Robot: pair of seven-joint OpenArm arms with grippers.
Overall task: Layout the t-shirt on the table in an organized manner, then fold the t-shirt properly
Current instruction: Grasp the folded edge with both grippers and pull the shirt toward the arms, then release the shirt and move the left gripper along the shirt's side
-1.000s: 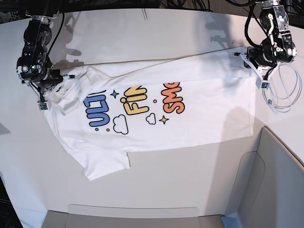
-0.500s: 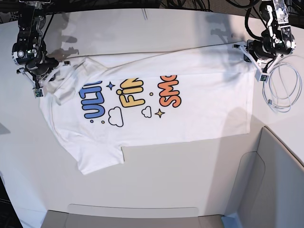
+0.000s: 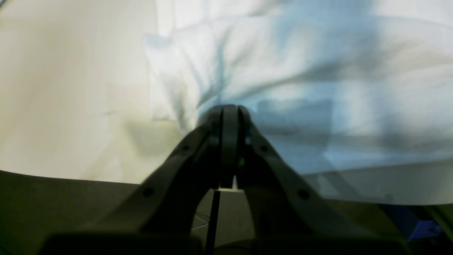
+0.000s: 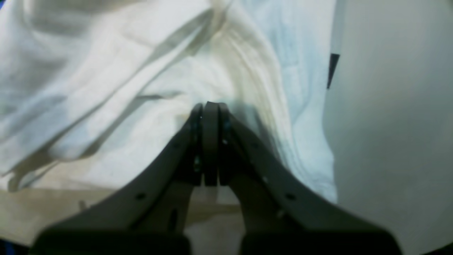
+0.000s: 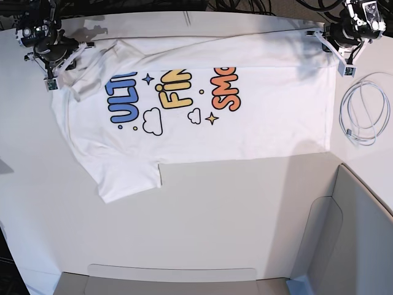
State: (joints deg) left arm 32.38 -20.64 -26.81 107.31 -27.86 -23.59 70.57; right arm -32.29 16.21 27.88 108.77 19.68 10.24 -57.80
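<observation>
Across the t-shirt (image 5: 202,104): "ULTRA", "FINE", "SMO".

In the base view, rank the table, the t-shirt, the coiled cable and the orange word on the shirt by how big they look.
1. table
2. t-shirt
3. coiled white cable
4. orange word "SMOL", though part of it is folded under, so it ranks close to the cable.

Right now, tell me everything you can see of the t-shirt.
The t-shirt is white, soft cotton by the look, printed with blue, yellow and orange lettering, clouds and stars. It lies stretched sideways across the table, one sleeve spread flat toward the camera. The left gripper and the right gripper pinch its far corners with shut jaws.
</observation>
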